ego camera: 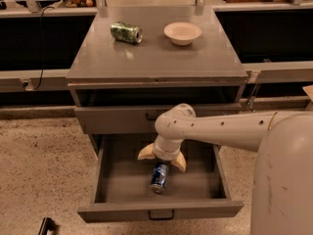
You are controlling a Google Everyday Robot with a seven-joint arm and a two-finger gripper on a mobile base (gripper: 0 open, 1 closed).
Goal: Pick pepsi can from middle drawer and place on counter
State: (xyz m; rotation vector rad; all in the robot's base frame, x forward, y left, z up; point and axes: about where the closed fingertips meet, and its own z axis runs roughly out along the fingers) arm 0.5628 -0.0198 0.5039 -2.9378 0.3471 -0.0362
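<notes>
The pepsi can (159, 176) lies on its side in the open middle drawer (122, 190), near the drawer's centre, silver end toward the front. My gripper (162, 159) hangs inside the drawer just above the can's far end, its two cream fingers (145, 153) spread open to either side. It holds nothing. The white arm reaches in from the right. The counter (156, 58) is the grey top of the cabinet above.
A green can (126, 33) lies on its side at the counter's back left. A cream bowl (182, 33) stands at the back right. A shut drawer front (117, 119) sits above the open drawer. Speckled floor lies to the left.
</notes>
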